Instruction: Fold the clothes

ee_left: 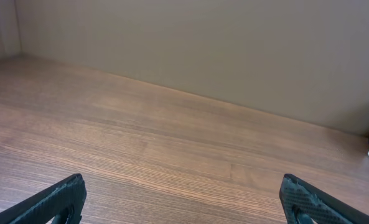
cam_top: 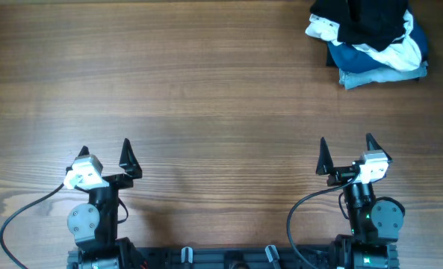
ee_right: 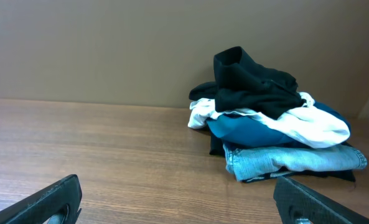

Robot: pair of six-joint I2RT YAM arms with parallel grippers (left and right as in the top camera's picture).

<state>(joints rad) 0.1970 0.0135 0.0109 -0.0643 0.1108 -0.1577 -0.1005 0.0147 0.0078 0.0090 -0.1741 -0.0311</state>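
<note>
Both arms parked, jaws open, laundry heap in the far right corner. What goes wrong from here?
1. The crumpled black fabric garment lies tangled on top of a white garment and a blue folded garment. A grab by the right gripper may drag those along.
2. The pile sits at the far right corner of the wooden table, probably a long stretch for the left gripper.
3. The overhead view crops the top of the pile, so good grasp points may be hidden.

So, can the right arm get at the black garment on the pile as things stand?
Probably yes: the black garment tops the pile uncovered, bare table lies between, and the right arm has open jaws.
</note>
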